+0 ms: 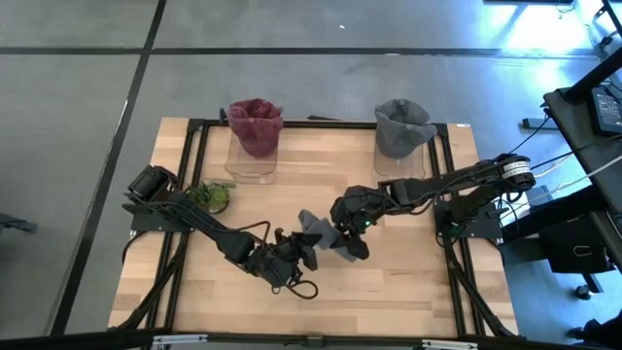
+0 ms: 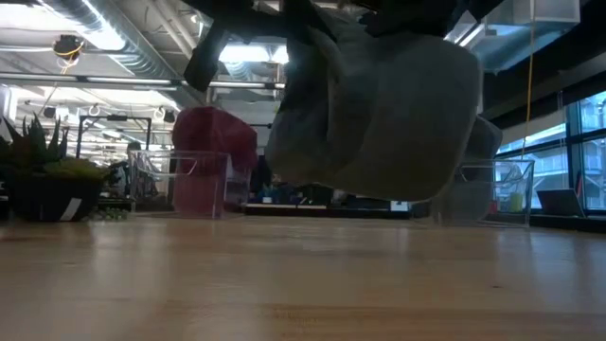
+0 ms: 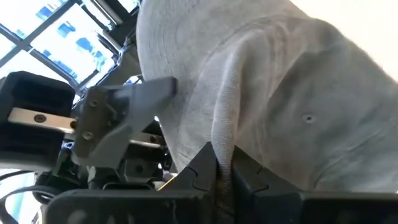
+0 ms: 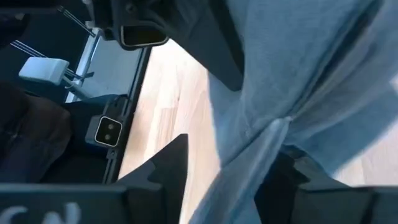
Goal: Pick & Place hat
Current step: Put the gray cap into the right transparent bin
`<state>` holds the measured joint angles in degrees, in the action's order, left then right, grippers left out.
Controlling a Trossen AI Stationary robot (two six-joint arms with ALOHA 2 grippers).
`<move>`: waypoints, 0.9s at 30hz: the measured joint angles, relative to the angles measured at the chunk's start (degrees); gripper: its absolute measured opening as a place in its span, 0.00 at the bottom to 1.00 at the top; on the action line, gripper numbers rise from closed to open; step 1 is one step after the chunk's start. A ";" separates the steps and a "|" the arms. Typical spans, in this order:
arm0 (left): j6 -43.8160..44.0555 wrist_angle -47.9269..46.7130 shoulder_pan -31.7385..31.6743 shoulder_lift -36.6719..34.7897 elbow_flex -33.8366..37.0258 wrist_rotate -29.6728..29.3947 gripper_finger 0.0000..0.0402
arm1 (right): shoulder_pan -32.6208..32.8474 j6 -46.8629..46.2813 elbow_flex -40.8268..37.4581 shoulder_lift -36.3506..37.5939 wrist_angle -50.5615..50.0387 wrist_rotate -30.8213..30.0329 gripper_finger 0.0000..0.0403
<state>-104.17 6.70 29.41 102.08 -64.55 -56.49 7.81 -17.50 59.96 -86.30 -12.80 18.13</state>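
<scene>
Mid-carry: grey hat (image 1: 321, 233) held clear above the worktop (image 1: 408, 282) centre, pinched by left tool (image 1: 296, 255) and right tool (image 1: 342, 233), both clamped on cloth; next needed 1 release, then setting down.

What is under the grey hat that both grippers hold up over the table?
In the low view the grey hat hangs clear of the bare wooden table; nothing lies beneath it. Left gripper and right gripper pinch it. Its inside is hidden.
</scene>
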 joint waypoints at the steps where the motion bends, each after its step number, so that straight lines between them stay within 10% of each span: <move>1: 0.43 0.00 0.00 0.00 0.00 0.56 0.03 | 0.00 -0.12 -0.02 0.00 0.00 -0.01 0.34; 8: 3.41 0.00 -0.03 0.00 0.00 2.23 0.08 | 0.00 -0.11 -0.04 -0.04 -0.02 -0.12 0.05; 18: 13.16 -1.89 -0.07 -0.99 0.00 4.38 0.17 | 0.00 -1.82 -0.08 -0.07 -0.01 0.02 0.05; 27: 46.63 -18.33 -0.99 -13.91 0.53 10.46 0.39 | -0.02 -1.57 -0.09 0.74 -3.96 -0.71 0.06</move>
<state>-57.54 -11.63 28.42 88.18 -64.03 -46.03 7.79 -19.07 59.88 -85.56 -16.75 17.42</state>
